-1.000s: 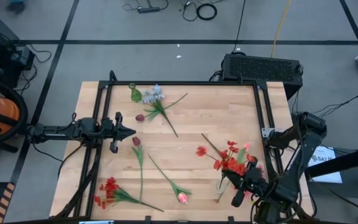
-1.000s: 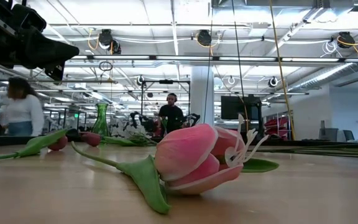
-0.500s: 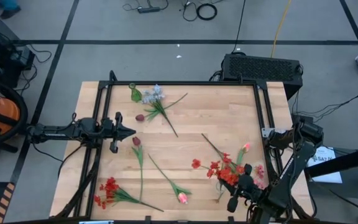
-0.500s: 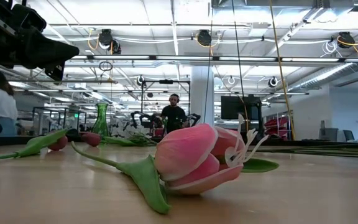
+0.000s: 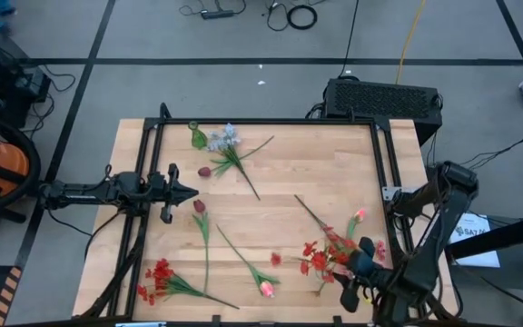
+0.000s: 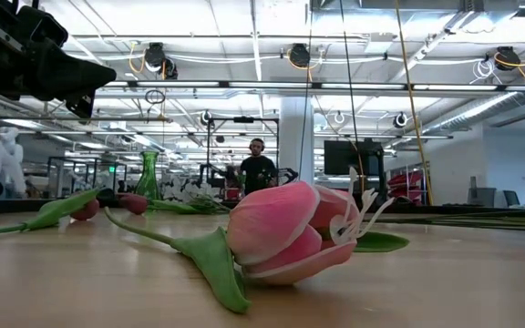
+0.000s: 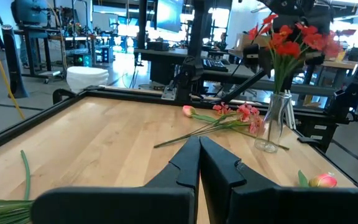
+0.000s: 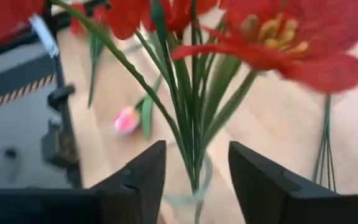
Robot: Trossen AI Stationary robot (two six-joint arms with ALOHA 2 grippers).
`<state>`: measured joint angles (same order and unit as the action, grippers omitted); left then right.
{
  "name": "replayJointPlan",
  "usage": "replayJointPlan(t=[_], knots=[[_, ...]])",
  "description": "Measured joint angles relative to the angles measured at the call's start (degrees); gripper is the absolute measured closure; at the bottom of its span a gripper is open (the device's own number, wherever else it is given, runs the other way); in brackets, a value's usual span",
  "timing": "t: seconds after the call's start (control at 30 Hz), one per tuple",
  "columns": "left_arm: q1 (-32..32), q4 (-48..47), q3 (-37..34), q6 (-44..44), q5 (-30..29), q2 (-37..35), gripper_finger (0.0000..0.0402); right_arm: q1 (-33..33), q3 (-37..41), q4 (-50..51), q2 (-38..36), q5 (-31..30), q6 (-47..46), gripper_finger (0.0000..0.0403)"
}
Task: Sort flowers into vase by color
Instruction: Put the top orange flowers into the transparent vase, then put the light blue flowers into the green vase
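Note:
A bunch of red flowers [image 7: 289, 38] stands with its stems in a clear glass vase [image 7: 271, 127] at the table's near right. My right gripper [image 8: 197, 148] is open there, one finger on each side of the green stems [image 8: 188, 118] and clear of them. My left gripper [image 5: 189, 193] waits shut at the table's left. On the wood lie a pink cluster [image 5: 363, 218], a pink tulip [image 5: 266, 289], a second red cluster [image 5: 157, 277], two dark red buds [image 5: 199, 206] and a white and pale-blue sprig [image 5: 228, 141].
A small green vase [image 5: 196, 136] stands at the far left of the table, beside the pale sprig. A black frame rail [image 5: 389, 173] runs along the table's edges. Bare wood [image 5: 316, 163] lies at the far right. People move in the room beyond the table.
My right gripper has gone toward the table's near edge, and the red bunch with it. The red blossoms now sit lower and nearer the near edge and have spread apart.

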<state>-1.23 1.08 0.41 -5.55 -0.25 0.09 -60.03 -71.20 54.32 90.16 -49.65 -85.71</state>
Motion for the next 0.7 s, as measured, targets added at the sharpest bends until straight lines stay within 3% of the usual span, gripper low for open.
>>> replayJointPlan(t=[0.27,0.4,0.7], knots=[[0.01,0.0,0.01,-0.01,0.0,0.01,0.0386,0.0,-0.04,3.22,-8.84,13.15,-4.51,0.0211],[-0.01,0.0,0.01,0.01,0.0,0.01,0.0386,0.0,-0.09,5.91,-11.1,17.44,-9.85,0.0229],[0.01,0.0,0.01,0.0,0.0,0.0,0.0386,-0.04,-0.09,14.61,-9.83,39.85,-27.87,0.0289]])
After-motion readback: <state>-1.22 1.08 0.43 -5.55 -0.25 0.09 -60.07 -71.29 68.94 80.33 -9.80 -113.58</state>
